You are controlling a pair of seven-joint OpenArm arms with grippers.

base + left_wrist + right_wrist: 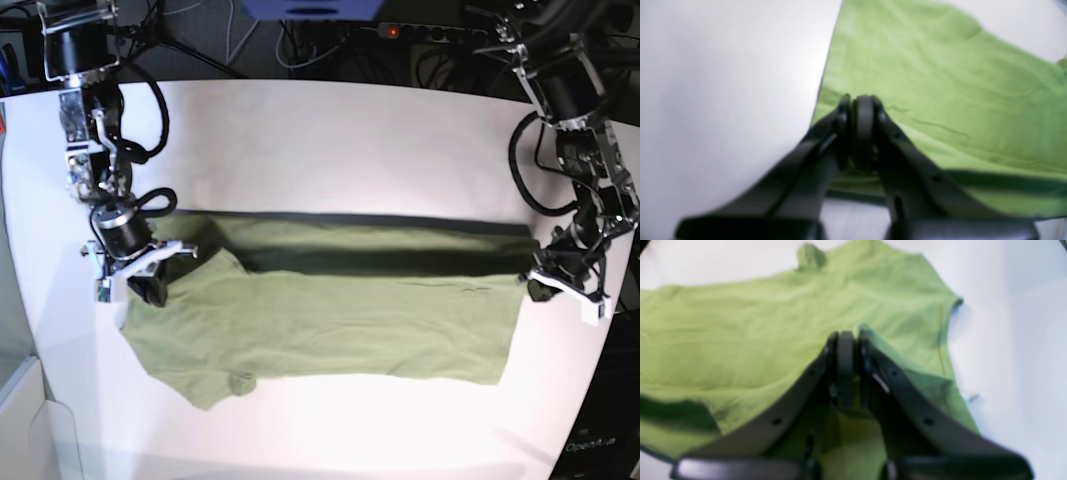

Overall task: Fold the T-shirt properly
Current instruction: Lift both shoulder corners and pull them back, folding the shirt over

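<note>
Base view: T-shirt (330, 325) spread across white desk (330, 150), far edge lifted. Left gripper (535, 272) and right gripper (180, 252) jaws clamped on that edge.

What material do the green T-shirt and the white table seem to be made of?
T-shirt: seems a soft knit fabric, possibly cotton, with a matte finish; it wrinkles and drapes limply where its far edge is lifted. Table: a hard, smooth white surface, maybe laminate or painted board; it shows soft glare and no texture. The exact material cannot be told.
</note>
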